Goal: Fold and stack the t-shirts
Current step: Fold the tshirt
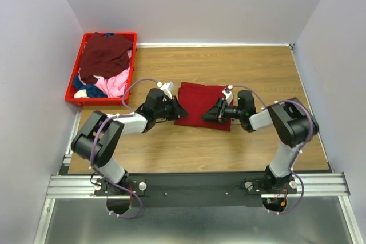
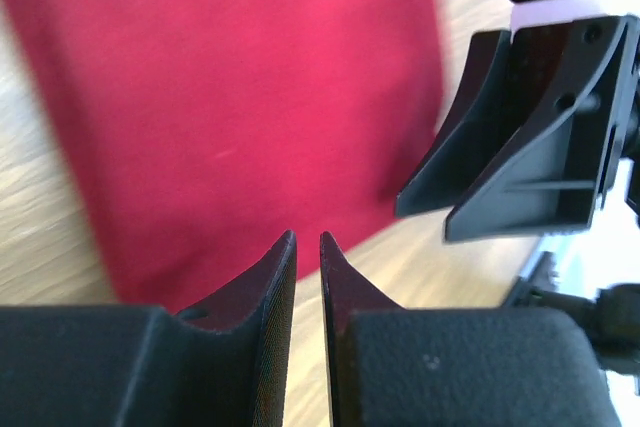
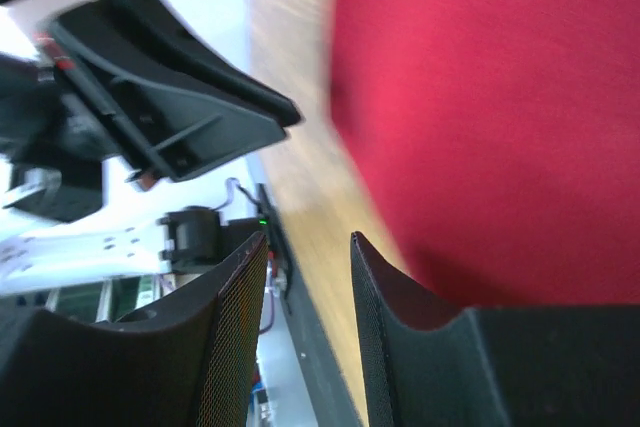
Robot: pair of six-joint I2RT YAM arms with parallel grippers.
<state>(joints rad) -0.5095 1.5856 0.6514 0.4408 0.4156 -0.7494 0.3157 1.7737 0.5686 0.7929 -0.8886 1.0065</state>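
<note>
One table [image 1: 257, 78] carries a red crate [image 1: 100, 103] of loose t-shirts [image 1: 106, 55] far left and one folded red t-shirt [image 1: 197, 98] at centre. Two empty grippers sit at the folded t-shirt, left gripper [image 2: 308, 239] nearly closed, right gripper [image 3: 308, 239] parted. We judge both should pinch every layer evenly.

left claw [image 1: 183, 109], right claw [image 1: 206, 116] at t-shirt [image 1: 197, 96] edges | crate [image 1: 80, 102] far-left behind

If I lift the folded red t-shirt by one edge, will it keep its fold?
Probably floppy: the folded red t-shirt is thin cloth lying flat, so its layers would likely droop open. It looks light. Pushed, it may bunch rather than slide on the wooden table.
</note>
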